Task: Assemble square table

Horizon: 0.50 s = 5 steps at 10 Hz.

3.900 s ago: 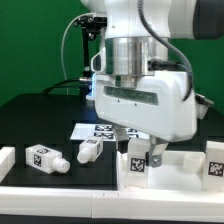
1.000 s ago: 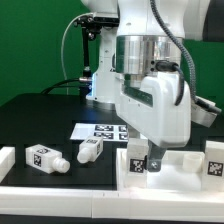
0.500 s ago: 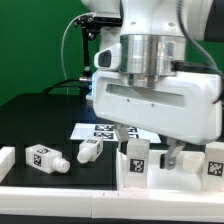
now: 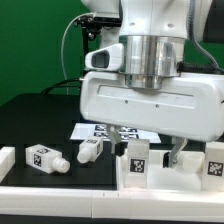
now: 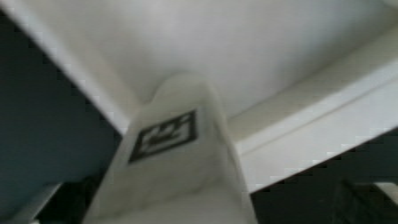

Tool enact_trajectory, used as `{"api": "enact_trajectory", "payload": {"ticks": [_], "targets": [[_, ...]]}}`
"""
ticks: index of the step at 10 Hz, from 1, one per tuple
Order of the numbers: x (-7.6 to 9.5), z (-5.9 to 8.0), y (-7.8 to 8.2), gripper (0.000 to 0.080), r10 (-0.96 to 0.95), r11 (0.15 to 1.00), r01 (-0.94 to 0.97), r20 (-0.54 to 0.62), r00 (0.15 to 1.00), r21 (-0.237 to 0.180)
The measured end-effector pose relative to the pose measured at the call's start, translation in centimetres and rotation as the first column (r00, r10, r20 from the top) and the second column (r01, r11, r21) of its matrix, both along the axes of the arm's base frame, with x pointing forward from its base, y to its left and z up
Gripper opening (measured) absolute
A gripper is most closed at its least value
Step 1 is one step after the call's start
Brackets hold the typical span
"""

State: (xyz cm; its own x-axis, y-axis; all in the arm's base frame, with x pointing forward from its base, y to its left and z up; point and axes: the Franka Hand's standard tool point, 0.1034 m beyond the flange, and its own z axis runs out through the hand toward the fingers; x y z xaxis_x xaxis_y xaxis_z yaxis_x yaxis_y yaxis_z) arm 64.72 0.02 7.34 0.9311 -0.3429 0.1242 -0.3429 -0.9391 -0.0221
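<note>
The white square table top (image 4: 186, 170) lies at the front right. One leg (image 4: 137, 156) stands upright on it, its tag facing the exterior camera. My gripper (image 4: 148, 150) hangs low over that leg, open, with a finger on either side of it. The wrist view is filled by this leg (image 5: 169, 150) and its tag, with the dark fingertips (image 5: 361, 203) flanking it and the gripper (image 5: 210, 212) straddling it. A second leg (image 4: 214, 160) stands at the exterior view's right edge. Two more legs (image 4: 42, 157) (image 4: 90, 150) lie on the black table at the exterior view's left.
The marker board (image 4: 98, 130) lies flat behind the legs, partly hidden by my hand. A long white border rail (image 4: 60, 190) runs along the front edge. The arm's base and cables stand at the back against a green wall.
My hand has turned about its vertical axis, so its broad face now points at the exterior camera, and it has shifted slightly sideways. The jaws stayed wide. No part moved.
</note>
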Motion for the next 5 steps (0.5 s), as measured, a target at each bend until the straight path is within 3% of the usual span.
{"api": "enact_trajectory", "payload": {"ticks": [1,2,5], "targets": [[0.04,0.40,-0.17,0.0649,0.100,0.995,-0.099,0.015,0.995,-0.016],[-0.02,0.29,-0.20,0.0649,0.080,0.997,-0.080,0.013,0.997,-0.014],[-0.03,0.25,-0.26,0.0284,0.019,1.000,-0.019,0.015,1.000,-0.007]]}}
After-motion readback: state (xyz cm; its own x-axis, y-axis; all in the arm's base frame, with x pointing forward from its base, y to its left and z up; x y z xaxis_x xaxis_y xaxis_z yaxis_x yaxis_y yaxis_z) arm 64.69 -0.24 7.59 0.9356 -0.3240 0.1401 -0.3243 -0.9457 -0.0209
